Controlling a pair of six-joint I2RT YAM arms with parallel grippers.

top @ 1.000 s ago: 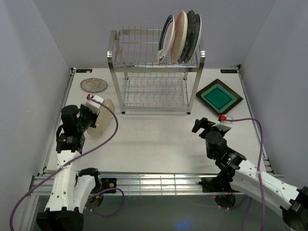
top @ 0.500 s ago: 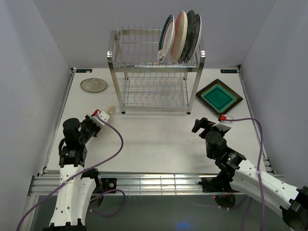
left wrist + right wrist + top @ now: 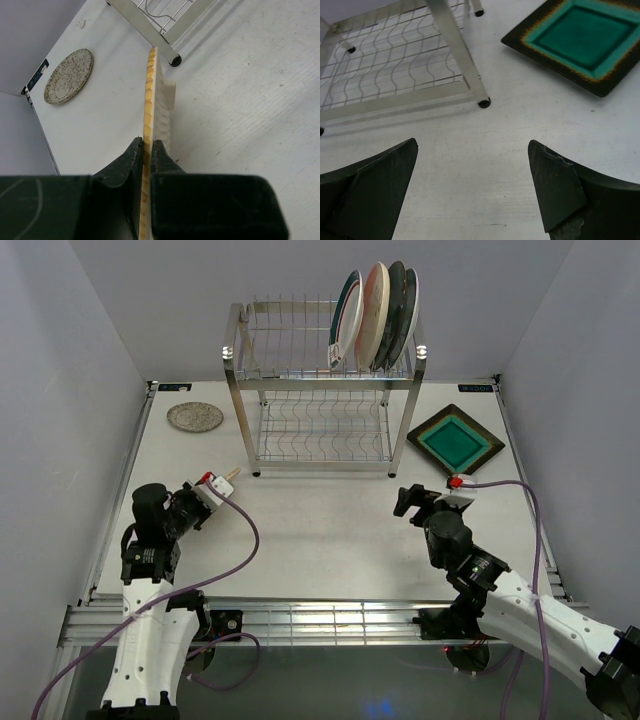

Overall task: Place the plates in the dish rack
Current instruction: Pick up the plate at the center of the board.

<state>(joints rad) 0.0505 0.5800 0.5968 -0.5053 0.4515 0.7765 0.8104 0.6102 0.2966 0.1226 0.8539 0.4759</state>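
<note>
White table [image 3: 330, 530] | left-wrist view: left hand [image 3: 146, 146] pinches yellow plate [image 3: 149, 85] edge-on

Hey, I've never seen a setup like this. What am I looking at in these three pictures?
A robot's left arm and right arm stand at a white table. One picture looks down from above; the other two come from cameras on each wrist. On the table: a steel dish rack with four plates standing in its top tier, a speckled round plate and a brown square plate with a teal centre. The left pincer grips a yellow plate by its edge; the right pincer is open and empty.
</note>
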